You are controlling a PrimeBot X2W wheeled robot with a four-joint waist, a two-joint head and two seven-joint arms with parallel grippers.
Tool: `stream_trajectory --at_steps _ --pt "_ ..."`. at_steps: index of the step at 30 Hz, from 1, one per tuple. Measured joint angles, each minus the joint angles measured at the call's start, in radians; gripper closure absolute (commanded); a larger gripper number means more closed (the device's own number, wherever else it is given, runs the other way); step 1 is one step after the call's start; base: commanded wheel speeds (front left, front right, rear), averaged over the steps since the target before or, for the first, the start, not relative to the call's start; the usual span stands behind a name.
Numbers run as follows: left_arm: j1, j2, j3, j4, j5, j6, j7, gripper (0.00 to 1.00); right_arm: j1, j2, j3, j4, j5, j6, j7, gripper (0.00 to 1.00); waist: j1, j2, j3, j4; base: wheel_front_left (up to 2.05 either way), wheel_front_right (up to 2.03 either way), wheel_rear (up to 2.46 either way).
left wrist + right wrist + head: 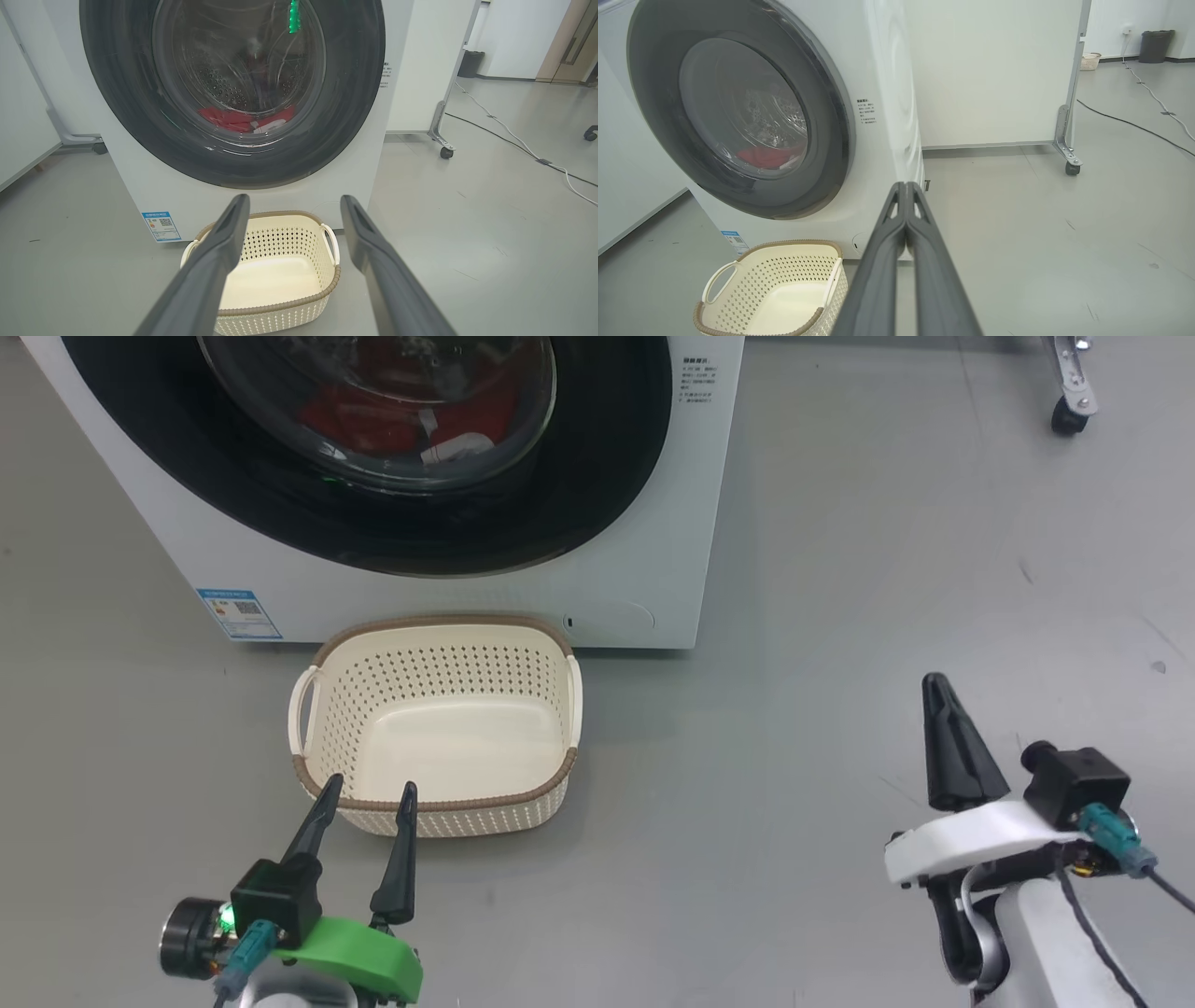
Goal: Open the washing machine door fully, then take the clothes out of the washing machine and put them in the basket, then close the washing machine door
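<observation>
The job stands at its first step: the washing machine door [607,448] sits shut against the one washing machine [448,597], and the clothes [373,420] lie behind its glass at the bottom of the drum, a red heap with a bit of white (how many pieces I cannot tell). One basket [448,677] waits empty on the floor just in front of the machine. Of the two grippers, the left gripper [371,786] hangs low near the basket's front rim with its fingers spread and nothing between them; the right gripper [934,681] is well off to the side with fingers pressed together on nothing. The next move likely calls for reaching up to the door's edge and pulling it wide; no handle is plain here.
</observation>
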Motion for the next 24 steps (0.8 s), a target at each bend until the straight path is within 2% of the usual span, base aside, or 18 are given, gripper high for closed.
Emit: stream_trajectory --at_steps 5,11,18,21,24 --pt "-0.034 0.000 -0.004 -0.011 0.000 0.000 0.000 0.00 -0.055 0.000 -0.035 -0.021 0.082 0.021 0.001 1.00 0.0000 0.0000 0.046 0.009 0.00 0.00 0.00" --pt "-0.079 -0.001 -0.013 -0.026 0.000 -0.001 0.000 0.00 -0.170 0.000 -0.077 -0.048 0.200 0.045 0.051 1.00 0.0000 0.0000 0.119 0.026 0.00 0.00 0.00" --pt "-0.122 -0.003 -0.014 -0.051 -0.034 -0.002 0.000 0.00 -0.324 -0.002 -0.136 -0.070 0.371 0.050 0.159 1.00 0.0000 0.0000 0.208 0.048 0.00 0.00 0.00" --pt "-0.156 -0.004 -0.012 -0.070 -0.034 -0.002 0.000 0.00 -0.444 -0.004 -0.171 -0.086 0.528 0.051 0.235 1.00 0.0000 0.0000 0.262 0.061 0.00 0.00 0.00" --pt "-0.183 -0.005 -0.013 -0.076 -0.034 -0.006 0.000 0.00 -0.529 -0.006 -0.184 -0.092 0.577 0.049 0.288 1.00 0.0000 0.0000 0.303 0.071 0.00 0.00 0.00"
